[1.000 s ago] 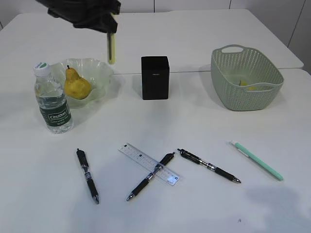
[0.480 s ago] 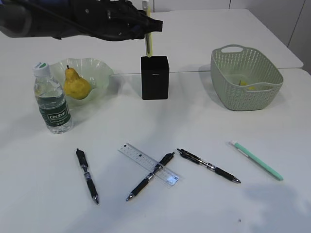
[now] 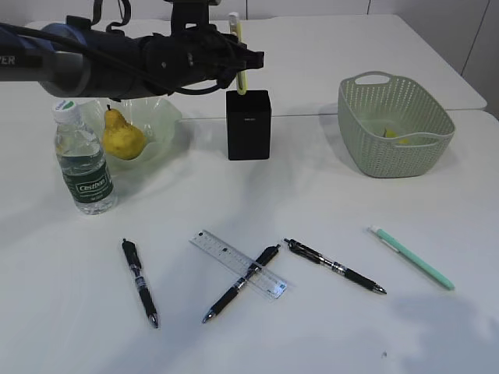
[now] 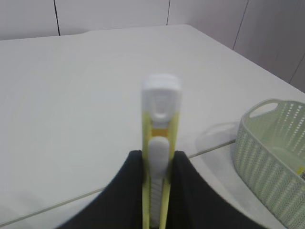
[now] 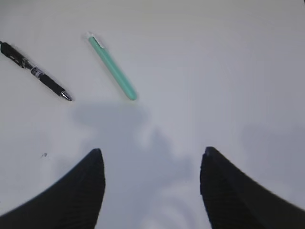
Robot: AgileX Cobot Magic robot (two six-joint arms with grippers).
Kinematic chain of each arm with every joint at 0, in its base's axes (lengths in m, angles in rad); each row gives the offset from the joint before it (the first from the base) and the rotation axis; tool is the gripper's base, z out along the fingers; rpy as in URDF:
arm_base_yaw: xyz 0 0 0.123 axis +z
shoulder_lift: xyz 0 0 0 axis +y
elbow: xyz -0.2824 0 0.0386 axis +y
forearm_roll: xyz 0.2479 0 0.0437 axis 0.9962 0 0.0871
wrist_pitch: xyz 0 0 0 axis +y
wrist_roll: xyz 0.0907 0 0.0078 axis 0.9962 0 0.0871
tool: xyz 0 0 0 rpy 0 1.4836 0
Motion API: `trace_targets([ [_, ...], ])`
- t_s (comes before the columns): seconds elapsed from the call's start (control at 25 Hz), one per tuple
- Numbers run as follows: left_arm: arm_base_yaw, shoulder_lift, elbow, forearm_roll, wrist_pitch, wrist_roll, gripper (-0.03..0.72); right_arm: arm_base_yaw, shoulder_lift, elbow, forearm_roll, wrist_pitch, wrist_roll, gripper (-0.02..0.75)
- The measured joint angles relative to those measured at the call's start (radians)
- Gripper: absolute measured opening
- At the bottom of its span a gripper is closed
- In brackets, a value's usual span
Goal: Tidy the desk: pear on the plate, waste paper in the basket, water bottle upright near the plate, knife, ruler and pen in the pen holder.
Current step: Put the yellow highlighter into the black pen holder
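Jaws on the left gripper (image 4: 156, 191) are pinching the knife (image 3: 237, 54) upright, its lower end just at the holder (image 3: 249, 125) mouth; right gripper (image 5: 150, 186) jaws are hanging spread over bare counter (image 3: 327, 202). So the knife step is happening, I'd say. Next it needs lowering straight in, then letting go. Ruler (image 3: 238, 263) and pens are lying out front, waiting.

Bright, even overhead light leaves soft, faint shadows on the white table (image 3: 327, 210), while the left wrist view's near foreground is blurred and its background soft.
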Motion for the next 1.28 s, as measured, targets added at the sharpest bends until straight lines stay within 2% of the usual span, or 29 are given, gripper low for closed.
trace_targets([
  [0.44,0.000,0.079,-0.097,0.000,-0.011,0.000,0.096,0.000,0.000,0.000,-0.002,-0.008,0.000,0.496],
  [1.28,0.010,0.153,-0.104,-0.008,0.012,0.000,0.101,0.000,0.000,0.000,-0.007,-0.008,0.000,0.496],
])
